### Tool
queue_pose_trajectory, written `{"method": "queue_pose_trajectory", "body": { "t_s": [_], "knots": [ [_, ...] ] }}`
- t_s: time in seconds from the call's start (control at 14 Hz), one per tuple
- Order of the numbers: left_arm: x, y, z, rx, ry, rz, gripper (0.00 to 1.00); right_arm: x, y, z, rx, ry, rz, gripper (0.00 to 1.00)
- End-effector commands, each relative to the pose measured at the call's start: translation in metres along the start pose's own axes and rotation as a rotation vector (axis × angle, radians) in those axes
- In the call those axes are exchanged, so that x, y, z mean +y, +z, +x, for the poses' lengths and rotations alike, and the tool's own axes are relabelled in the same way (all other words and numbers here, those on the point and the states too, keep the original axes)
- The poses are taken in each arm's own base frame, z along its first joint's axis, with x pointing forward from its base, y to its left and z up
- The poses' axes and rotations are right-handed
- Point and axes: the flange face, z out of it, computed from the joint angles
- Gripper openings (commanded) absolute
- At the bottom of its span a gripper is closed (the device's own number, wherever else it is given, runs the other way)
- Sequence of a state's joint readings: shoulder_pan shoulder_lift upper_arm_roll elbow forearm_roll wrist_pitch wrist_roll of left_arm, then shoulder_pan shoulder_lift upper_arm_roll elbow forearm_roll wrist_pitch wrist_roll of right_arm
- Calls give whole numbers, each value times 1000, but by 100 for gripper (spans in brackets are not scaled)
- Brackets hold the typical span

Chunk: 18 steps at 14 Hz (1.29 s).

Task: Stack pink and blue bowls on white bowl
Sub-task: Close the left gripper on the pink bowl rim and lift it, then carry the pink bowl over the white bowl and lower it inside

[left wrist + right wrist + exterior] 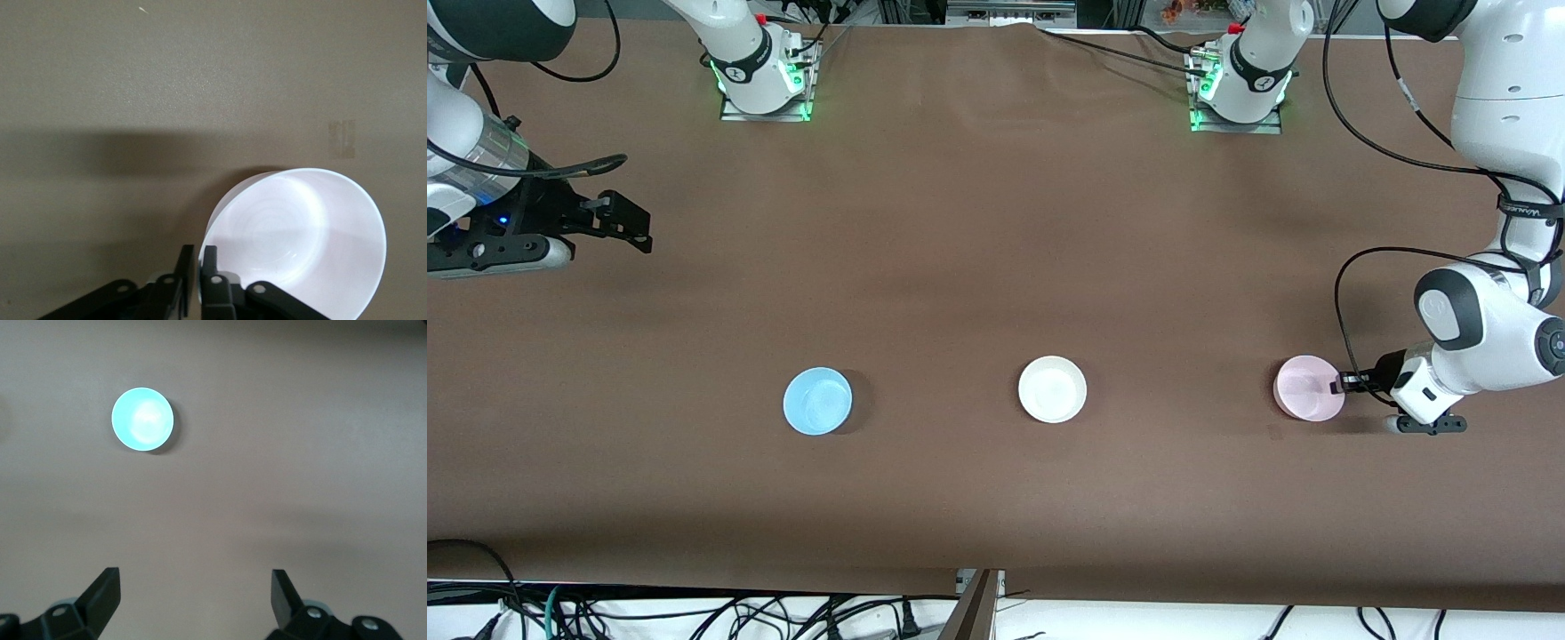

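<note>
On the brown desk (978, 249), nothing is stacked yet. The glossy pale pink plastic bowl (1307, 388), toward the left arm's end from the plain white bowl (1052, 388), is pinched at its rim by the left gripper (1343, 385), jaws together. The sky blue bowl (817, 401) lies untouched toward the right arm's end; the right gripper (636, 227) waits, jaws apart.

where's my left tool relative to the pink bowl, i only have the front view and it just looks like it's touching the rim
Observer: The left wrist view shows the left tool shut on the pink bowl's rim, its fingers pinched close together.
Operator: is the bowl still flat on the table
Observer: I can't tell from either view; in the front view the pink bowl sits level with the white bowl.
Operator: and the right tool
Observer: The right wrist view shows the right tool open wide, waiting high over bare table with the blue bowl well ahead of it.
</note>
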State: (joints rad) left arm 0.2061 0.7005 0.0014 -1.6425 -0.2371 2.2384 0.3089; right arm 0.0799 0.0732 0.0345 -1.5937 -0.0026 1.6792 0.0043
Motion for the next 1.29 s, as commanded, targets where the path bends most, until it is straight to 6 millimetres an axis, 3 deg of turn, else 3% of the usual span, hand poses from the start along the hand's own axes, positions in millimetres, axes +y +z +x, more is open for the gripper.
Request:
{"method": "queue_pose_trajectory", "body": {
  "t_s": [0.0, 0.14, 0.36, 0.64, 0.93, 1.07, 1.21],
  "knots": [
    [6, -10, -1, 5, 17, -22, 0, 1, -4, -3, 9, 12, 14, 100],
    [17, -17, 1, 5, -7, -68, 0, 0, -4, -3, 9, 10, 14, 100],
    [68, -31, 16, 15, -18, -120, 0, 3, -4, -3, 9, 13, 13, 100],
    [193, -43, 26, 2, -145, -194, 0, 2, -4, -3, 9, 12, 15, 100],
    [316, -28, 13, 0, -207, -112, 0, 2, -3, -3, 9, 11, 19, 100],
    [366, -13, 4, -4, -257, -103, 0, 2, -4, -4, 6, 11, 19, 100],
    [392, -7, -4, 5, -276, -102, 0, 2, -5, -3, 11, 11, 19, 100]
  ]
}}
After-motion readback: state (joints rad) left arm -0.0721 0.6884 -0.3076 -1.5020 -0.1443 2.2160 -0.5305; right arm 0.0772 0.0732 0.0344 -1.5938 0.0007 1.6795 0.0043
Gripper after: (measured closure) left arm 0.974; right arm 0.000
